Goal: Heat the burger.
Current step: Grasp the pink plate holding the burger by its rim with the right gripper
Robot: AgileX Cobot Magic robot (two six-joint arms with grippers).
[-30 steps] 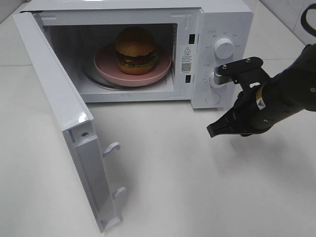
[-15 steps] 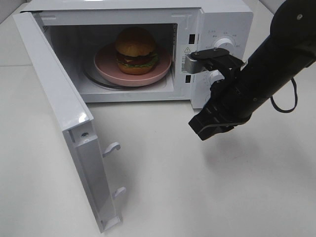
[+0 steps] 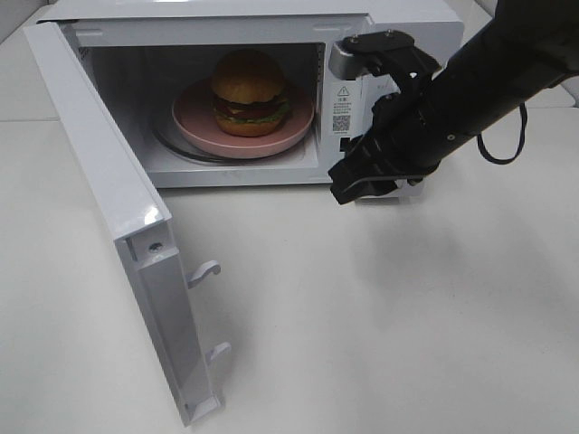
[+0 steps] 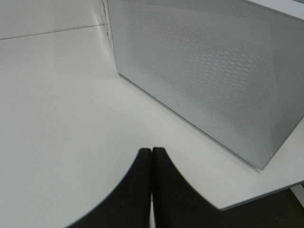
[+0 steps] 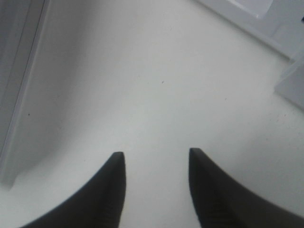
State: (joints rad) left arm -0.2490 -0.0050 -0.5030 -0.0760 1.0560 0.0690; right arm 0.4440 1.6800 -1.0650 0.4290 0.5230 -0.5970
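The burger (image 3: pixel 249 90), with a golden-brown bun, sits on a round pink plate (image 3: pixel 194 122) inside the white microwave (image 3: pixel 398 18). The microwave's door (image 3: pixel 99 181) is swung wide open to the left. My right gripper (image 3: pixel 362 188) hangs low in front of the microwave, just right of the cavity opening, and its arm covers the control panel. In the right wrist view the right gripper (image 5: pixel 154 154) stands open over bare table with nothing between its fingers. My left gripper (image 4: pixel 152 149) is shut and empty, near a perforated white wall of the microwave (image 4: pixel 204 71). It does not show in the exterior high view.
The open door's latch hooks (image 3: pixel 206 269) stick out toward the middle of the white table (image 3: pixel 380 344). The table's edge (image 4: pixel 266 192) runs close to the microwave wall in the left wrist view.
My right arm has swung left and toward the microwave front, now covering the knobs. Its jaws have gone from shut to open. Burger, plate and door have not moved.
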